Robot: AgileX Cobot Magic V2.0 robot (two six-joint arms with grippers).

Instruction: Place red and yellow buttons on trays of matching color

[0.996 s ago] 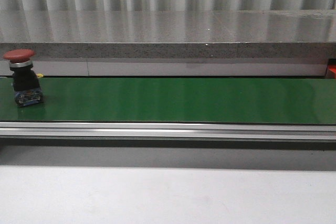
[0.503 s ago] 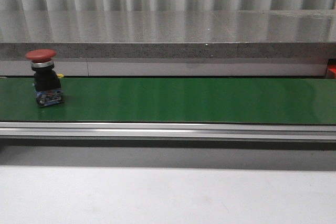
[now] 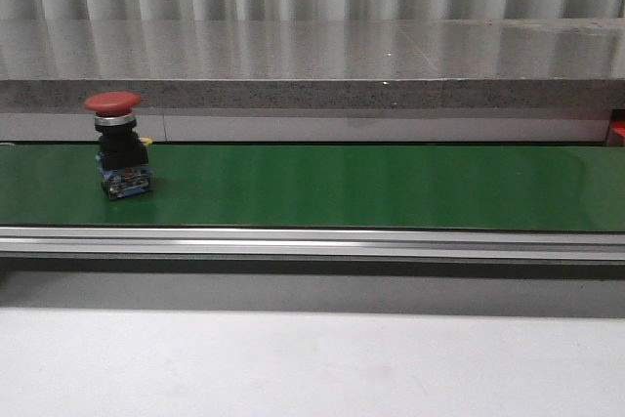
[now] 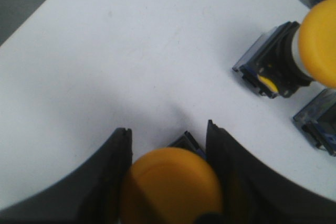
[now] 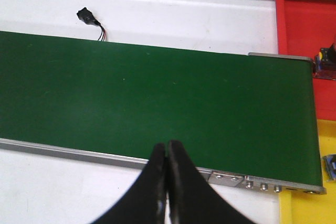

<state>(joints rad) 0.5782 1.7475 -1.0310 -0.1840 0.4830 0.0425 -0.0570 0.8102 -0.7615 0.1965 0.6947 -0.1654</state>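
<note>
The smooth green conveyor belt has a low-sheen, slightly reflective surface. Along its near edge runs a brushed silver metal rail. Behind the belt stands a polished, speckled grey stone ledge, glossy on top. The white table is matt and smooth. The yellow dome-capped plastic push button has a satin cap; the black plastic left hand looks matt.

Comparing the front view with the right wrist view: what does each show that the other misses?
Only the front view shows the red mushroom-head button standing upright on the belt and the grey stone ledge behind. Only the right wrist view shows the right gripper with fingertips together, the yellow tray and a small black connector. Both show the green conveyor belt and at least part of the red tray.
</note>
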